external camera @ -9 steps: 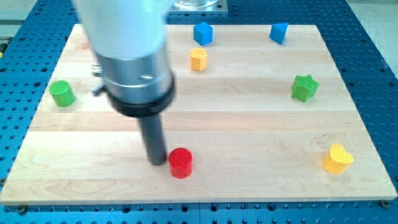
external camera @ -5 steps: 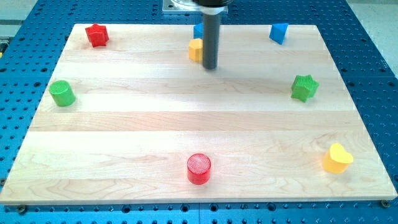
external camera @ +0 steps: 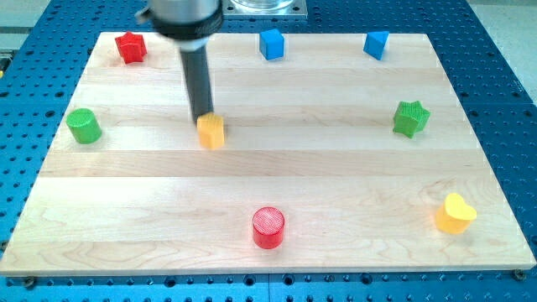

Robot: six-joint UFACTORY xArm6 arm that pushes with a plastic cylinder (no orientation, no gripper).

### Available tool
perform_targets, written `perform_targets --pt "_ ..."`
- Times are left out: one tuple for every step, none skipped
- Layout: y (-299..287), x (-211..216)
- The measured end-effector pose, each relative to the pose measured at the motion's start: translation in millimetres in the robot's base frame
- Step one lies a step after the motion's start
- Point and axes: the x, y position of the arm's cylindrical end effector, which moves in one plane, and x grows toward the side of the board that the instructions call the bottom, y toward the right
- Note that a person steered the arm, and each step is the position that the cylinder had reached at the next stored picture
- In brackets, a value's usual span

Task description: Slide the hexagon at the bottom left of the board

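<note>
**Rod tip at the yellow hexagon, left of the board's centre**

My tip (external camera: pixel 202 118), the lower end of the straight dark rod, sits at the top-left edge of the small yellow hexagonal block (external camera: pixel 211 131), touching it or all but touching it; the view does not settle which. The arm carries no claw, so there is nothing to open or close, and the rod holds nothing. It rises from the tip toward the view's top into a wider dark collar at the upper edge.

The yellow hexagon rests on the pale wooden board (external camera: pixel 336 176), left of the middle and slightly above the board's mid-height, well apart from every other block.

Along the board's top edge stand a red star-shaped block (external camera: pixel 130 47) near the left corner, a blue cube (external camera: pixel 272 44) near the middle, and a blue wedge-like block (external camera: pixel 377 44) further right. A green cylinder (external camera: pixel 84 126) sits near the left edge, roughly level with the hexagon. A green star-shaped block (external camera: pixel 411 118) stands near the right edge. A red cylinder (external camera: pixel 268 227) lies near the bottom edge, below and to the right of the hexagon. A yellow heart-shaped block (external camera: pixel 455 213) sits toward the bottom right corner.

The board lies on a blue perforated table top (external camera: pixel 503 101).
</note>
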Motion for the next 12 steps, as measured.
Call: perform_targets --pt "-7 6" --pt "-6 6" --pt "-11 23" --pt "16 -19" --pt "39 -12" --pt "32 51" --pt "-2 91" --pt "19 97" --pt "45 103" --pt "25 148" --pt "-27 144" --pt "-84 142"
